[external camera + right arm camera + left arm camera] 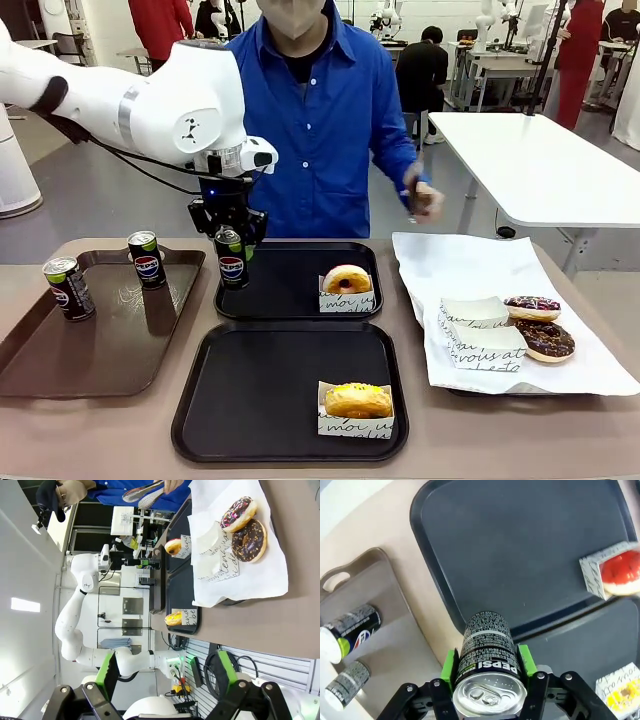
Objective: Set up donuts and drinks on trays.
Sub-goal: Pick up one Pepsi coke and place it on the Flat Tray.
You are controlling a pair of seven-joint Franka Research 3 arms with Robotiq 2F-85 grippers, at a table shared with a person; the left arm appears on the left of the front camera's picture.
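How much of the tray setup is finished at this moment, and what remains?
Done: a donut lies on the far tray, another donut on the near tray. In hand: the left pincer grips a can at the far tray's left side. Left: the near tray has no drink; the other cans stand on the brown tray.

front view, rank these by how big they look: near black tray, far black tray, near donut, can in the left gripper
1. near black tray, though being closer to the camera may flatter it
2. far black tray
3. near donut
4. can in the left gripper
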